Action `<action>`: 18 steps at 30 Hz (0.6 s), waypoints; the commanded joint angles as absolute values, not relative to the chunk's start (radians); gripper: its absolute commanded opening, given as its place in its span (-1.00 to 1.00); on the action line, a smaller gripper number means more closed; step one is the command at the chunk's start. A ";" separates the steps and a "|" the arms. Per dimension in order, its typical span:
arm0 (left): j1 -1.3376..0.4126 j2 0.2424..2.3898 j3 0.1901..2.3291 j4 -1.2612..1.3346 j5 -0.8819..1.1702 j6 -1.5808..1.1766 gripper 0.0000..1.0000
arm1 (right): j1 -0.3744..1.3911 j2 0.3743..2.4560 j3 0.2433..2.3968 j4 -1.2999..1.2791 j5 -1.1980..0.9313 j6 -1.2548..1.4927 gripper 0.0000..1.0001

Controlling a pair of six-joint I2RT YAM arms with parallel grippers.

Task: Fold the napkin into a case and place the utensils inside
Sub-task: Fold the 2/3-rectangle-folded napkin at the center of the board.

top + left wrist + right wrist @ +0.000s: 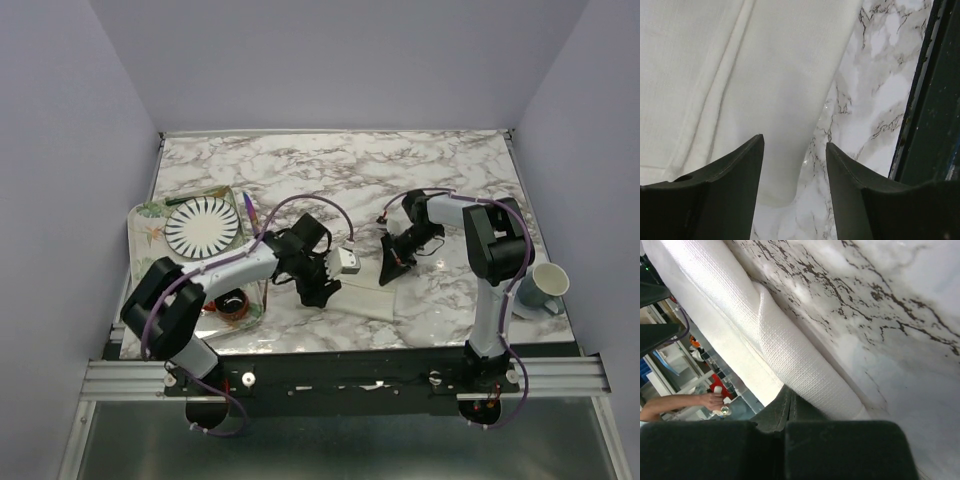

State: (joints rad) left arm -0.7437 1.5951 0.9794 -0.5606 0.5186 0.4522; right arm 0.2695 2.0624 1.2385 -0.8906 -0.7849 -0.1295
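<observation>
The cream napkin [375,302] lies folded into a long strip on the marble near the front edge, between the two grippers. My left gripper [322,292] hovers open over its left end. In the left wrist view its fingers [735,190] straddle the napkin [740,75] edge and bare marble, with nothing between them. My right gripper [390,272] is shut, and its tips [790,392] press against the rolled fold of the napkin [790,350]. No cloth shows between the jaws. A slim purple utensil [247,207] lies by the striped plate at the left.
A white tray [145,225] at the left holds a white plate with black radial stripes [202,226]. A red-rimmed object [235,305] sits near its front. A pale green cup [541,286] stands at the right edge. The table's front rail [935,100] runs close to the left gripper.
</observation>
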 commanded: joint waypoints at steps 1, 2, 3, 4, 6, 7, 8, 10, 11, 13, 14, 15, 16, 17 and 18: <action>-0.836 1.448 0.808 -0.315 0.217 0.549 0.27 | 0.278 2.098 1.236 -0.856 -0.632 -0.186 -0.99; -0.857 1.427 0.775 -0.257 0.184 0.564 0.27 | 0.278 2.097 1.238 -0.856 -0.634 -0.186 -0.99; -0.876 1.393 0.749 -0.226 0.134 0.577 0.24 | 0.278 2.098 1.236 -0.856 -0.635 -0.186 -0.99; -0.893 1.381 0.703 -0.203 0.112 0.592 0.24 | 0.278 2.100 1.236 -0.859 -0.635 -0.184 -0.99; -0.952 1.370 0.667 -0.141 0.063 0.632 0.22 | 0.278 2.100 1.238 -0.859 -0.635 -0.184 -0.99; -0.968 1.368 0.640 -0.123 0.025 0.644 0.22 | 0.276 2.100 1.238 -0.859 -0.634 -0.186 -0.99; -0.988 1.370 0.629 -0.086 0.009 0.655 0.22 | 0.278 2.099 1.239 -0.861 -0.635 -0.184 -0.99; -1.009 1.390 0.605 -0.052 -0.044 0.699 0.22 | 0.278 2.097 1.238 -0.859 -0.634 -0.183 -0.99; -1.018 1.400 0.600 -0.034 -0.054 0.718 0.21 | 0.278 2.098 1.238 -0.859 -0.635 -0.183 -0.99; -1.034 1.427 0.588 -0.023 -0.055 0.758 0.17 | 0.278 2.100 1.238 -0.858 -0.637 -0.179 -0.99; -1.040 1.434 0.583 -0.015 -0.052 0.770 0.13 | 0.278 2.103 1.239 -0.857 -0.637 -0.178 -0.99; -1.049 1.451 0.580 -0.011 -0.052 0.781 0.06 | 0.278 2.103 1.239 -0.857 -0.635 -0.175 -0.99; -1.052 1.462 0.581 -0.009 -0.052 0.799 0.00 | 0.278 2.103 1.239 -0.856 -0.635 -0.173 -0.99; -1.052 1.469 0.584 -0.012 -0.045 0.805 -0.08 | 0.278 2.103 1.239 -0.856 -0.635 -0.173 -0.99; -1.052 1.480 0.589 -0.020 -0.035 0.811 -0.27 | 0.278 2.103 1.241 -0.856 -0.637 -0.173 -0.99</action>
State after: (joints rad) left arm -1.0409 1.4223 0.6056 -0.0460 0.0021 0.7303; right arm 0.2718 2.0628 1.2411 -0.8940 -0.7815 -0.1322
